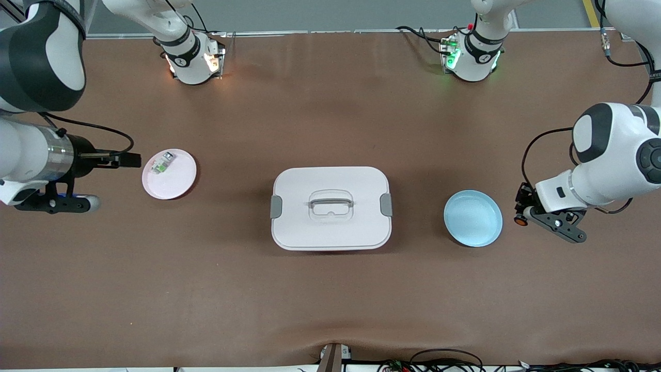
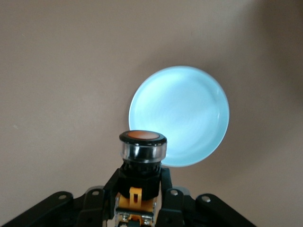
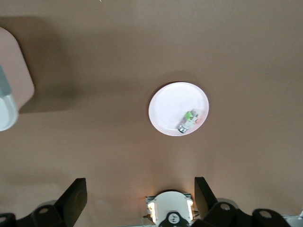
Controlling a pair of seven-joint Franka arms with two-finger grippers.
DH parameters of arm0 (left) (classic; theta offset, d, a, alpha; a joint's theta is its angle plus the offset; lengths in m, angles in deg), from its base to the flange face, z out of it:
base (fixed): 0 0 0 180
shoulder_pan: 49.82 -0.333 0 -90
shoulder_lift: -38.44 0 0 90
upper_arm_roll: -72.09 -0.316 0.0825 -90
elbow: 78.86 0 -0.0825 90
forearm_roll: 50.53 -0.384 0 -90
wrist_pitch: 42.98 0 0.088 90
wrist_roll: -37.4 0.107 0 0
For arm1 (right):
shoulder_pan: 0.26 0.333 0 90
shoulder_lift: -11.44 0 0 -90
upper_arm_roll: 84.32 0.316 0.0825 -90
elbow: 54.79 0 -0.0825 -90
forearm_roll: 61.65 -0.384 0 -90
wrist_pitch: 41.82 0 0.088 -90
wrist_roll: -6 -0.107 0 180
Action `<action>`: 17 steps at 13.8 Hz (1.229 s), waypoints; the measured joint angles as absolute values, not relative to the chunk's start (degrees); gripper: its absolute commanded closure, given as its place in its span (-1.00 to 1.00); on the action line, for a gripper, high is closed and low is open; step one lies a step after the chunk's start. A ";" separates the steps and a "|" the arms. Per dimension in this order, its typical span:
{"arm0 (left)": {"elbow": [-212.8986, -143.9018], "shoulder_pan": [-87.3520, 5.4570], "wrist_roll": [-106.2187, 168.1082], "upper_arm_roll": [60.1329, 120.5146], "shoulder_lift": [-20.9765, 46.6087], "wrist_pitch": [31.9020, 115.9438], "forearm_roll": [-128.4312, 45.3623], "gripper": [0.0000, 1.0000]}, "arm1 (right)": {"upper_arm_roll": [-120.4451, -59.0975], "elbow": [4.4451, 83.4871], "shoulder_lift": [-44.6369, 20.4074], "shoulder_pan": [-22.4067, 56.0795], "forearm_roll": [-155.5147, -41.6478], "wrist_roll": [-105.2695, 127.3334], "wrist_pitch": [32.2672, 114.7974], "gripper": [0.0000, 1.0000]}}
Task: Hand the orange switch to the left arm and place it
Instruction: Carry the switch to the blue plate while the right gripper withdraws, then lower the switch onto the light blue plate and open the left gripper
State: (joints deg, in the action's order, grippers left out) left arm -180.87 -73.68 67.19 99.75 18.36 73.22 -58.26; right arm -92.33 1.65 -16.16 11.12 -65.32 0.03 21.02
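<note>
Here, the scene by parts:
Left gripper (image 1: 520,213): up in the air over the desk (image 1: 330,299) at the left arm's end, just beside the blue plate (image 1: 473,218); its jaws are clamped on the orange switch (image 1: 520,220).
Orange switch: held between the left jaws, black body gripped, orange tip (image 2: 142,136) sticking out past the jaws toward the blue plate; in the left wrist view the plate (image 2: 189,109) lies just ahead of the tip.
Right gripper (image 3: 140,198): in the air at the right arm's end of the desk, beside the pink plate (image 1: 178,181); its jaws stand wide apart with nothing between them. The arm is moving.
Pink plate: ahead of the right jaws in the right wrist view (image 3: 170,106), carrying a small green-and-white component (image 3: 188,121).
Box (image 1: 331,207): white, lid on, grey clips at both ends, mid-desk between the two plates, well apart from both sets of jaws.
</note>
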 measured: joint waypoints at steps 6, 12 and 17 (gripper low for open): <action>-183.30 -74.99 78.65 99.83 16.51 75.20 -63.40 1.00 | -92.35 3.02 -16.20 5.71 -64.71 6.32 20.46 -1.00; -183.97 -75.30 85.08 99.82 9.30 82.33 -69.00 1.00 | -92.52 3.37 -15.94 4.89 -64.28 6.46 19.38 -1.00; -184.59 -73.87 87.69 100.53 7.28 85.57 -70.46 1.00 | -93.81 2.88 -12.66 4.39 -64.00 4.75 19.73 -1.00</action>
State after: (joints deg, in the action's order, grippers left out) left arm -184.59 -73.87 87.69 100.53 7.28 85.57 -70.46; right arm -93.81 2.88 -12.66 4.39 -64.00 4.75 19.73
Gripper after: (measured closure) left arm 0.643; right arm 0.000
